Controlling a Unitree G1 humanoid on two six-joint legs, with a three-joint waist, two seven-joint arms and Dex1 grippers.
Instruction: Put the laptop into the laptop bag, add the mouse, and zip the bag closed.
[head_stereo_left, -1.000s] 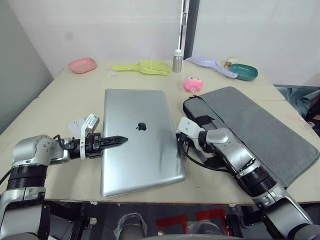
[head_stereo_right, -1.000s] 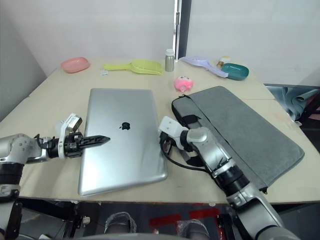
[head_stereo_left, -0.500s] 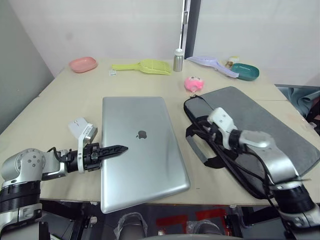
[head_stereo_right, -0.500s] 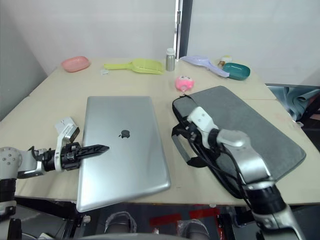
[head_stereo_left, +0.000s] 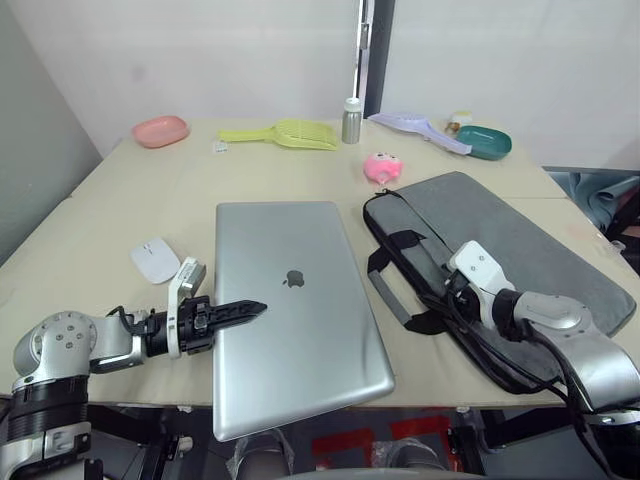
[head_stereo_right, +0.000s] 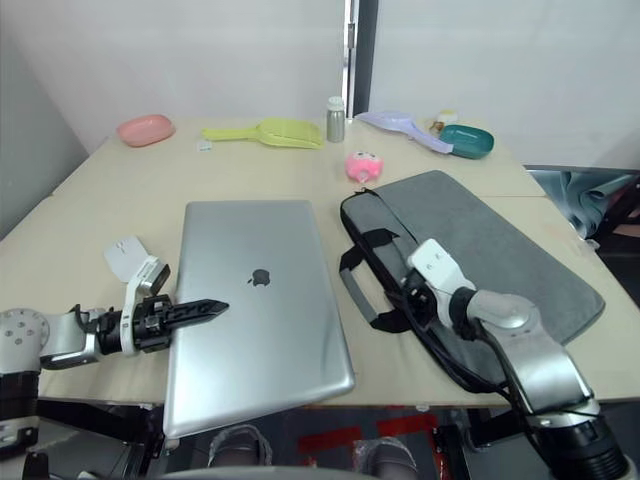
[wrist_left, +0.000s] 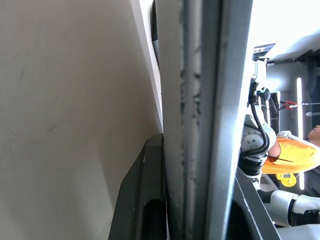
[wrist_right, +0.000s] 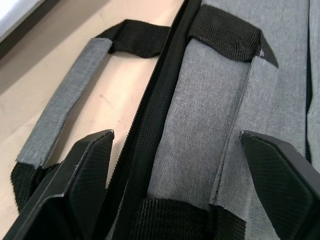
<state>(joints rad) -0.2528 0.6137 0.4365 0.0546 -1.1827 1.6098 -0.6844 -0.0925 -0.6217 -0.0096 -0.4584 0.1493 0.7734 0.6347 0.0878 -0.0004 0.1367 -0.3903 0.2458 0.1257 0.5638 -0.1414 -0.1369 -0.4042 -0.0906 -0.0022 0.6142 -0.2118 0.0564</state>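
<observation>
Left gripper (head_stereo_left: 240, 311): clamped on the left long edge of the laptop; the wrist view shows one black finger under the edge and the other on top.
Right gripper (wrist_right: 175, 165): fingers spread wide, nothing between them; it hovers over the zipper side of the bag, by the handles.
Laptop (head_stereo_left: 295, 305): lid shut, logo up, its left edge held up off the table (head_stereo_left: 120, 215); its near end sticks out past the table's front edge.
Bag (head_stereo_left: 500, 260): lies flat to the right of the laptop, close beside it but not touching; one handle (head_stereo_left: 385, 285) is spread on the table toward the laptop.
Mouse (head_stereo_left: 155, 262): white, on the table left of the laptop, just beyond the left gripper.
Pink toy (head_stereo_left: 381, 168): behind the bag's far corner.
Far edge: pink dish (head_stereo_left: 160, 130), yellow scoop (head_stereo_left: 285, 133), small bottle (head_stereo_left: 351, 121), lilac scoop (head_stereo_left: 420, 128), teal bowl (head_stereo_left: 485, 142).
</observation>
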